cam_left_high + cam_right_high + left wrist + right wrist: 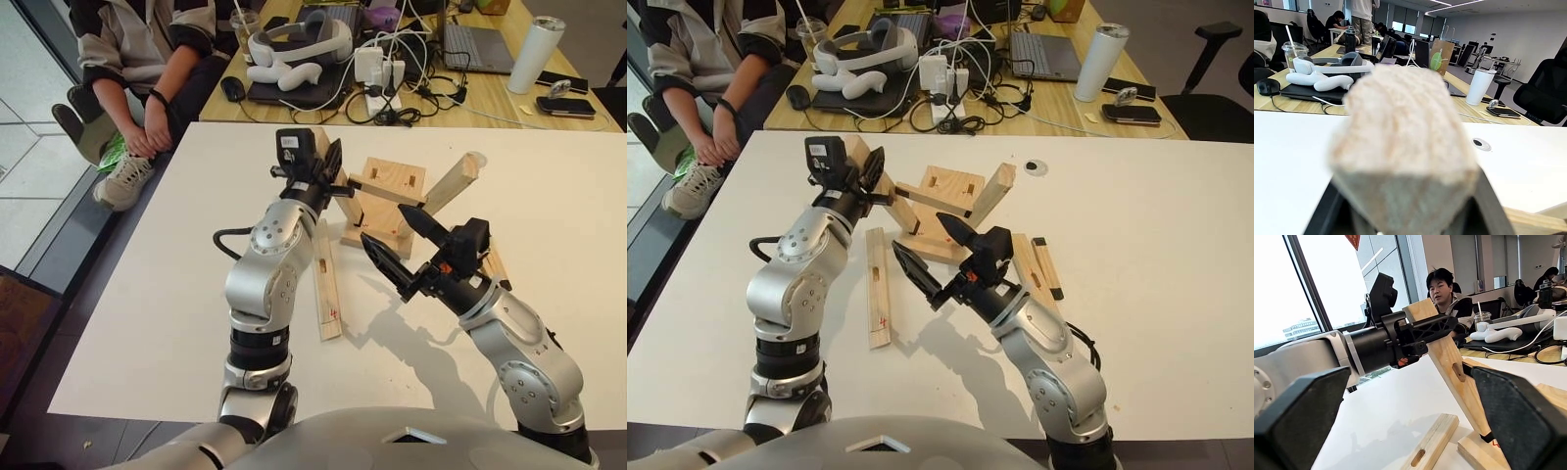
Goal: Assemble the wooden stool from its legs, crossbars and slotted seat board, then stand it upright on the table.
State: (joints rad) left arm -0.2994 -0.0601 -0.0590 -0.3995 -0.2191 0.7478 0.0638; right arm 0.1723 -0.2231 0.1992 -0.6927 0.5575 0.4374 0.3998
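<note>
**Desk clutter behind the work table**

Beyond white table point(147, 294), at the back: wooden desk point(470, 86). On its left part: black mouse point(232, 88), clear cup point(1293, 50) with straw, white headset point(299, 39) with two white controllers point(284, 73) just in front, atop a black case point(294, 95). Toward the middle: white chargers point(370, 64), power strip point(382, 98), tangled cables point(431, 88). Further right: open laptop point(475, 44), white tumbler point(536, 54) upright, dark phone point(565, 106) lying flat. On the white table's far side: small round disc point(1036, 167).
</note>
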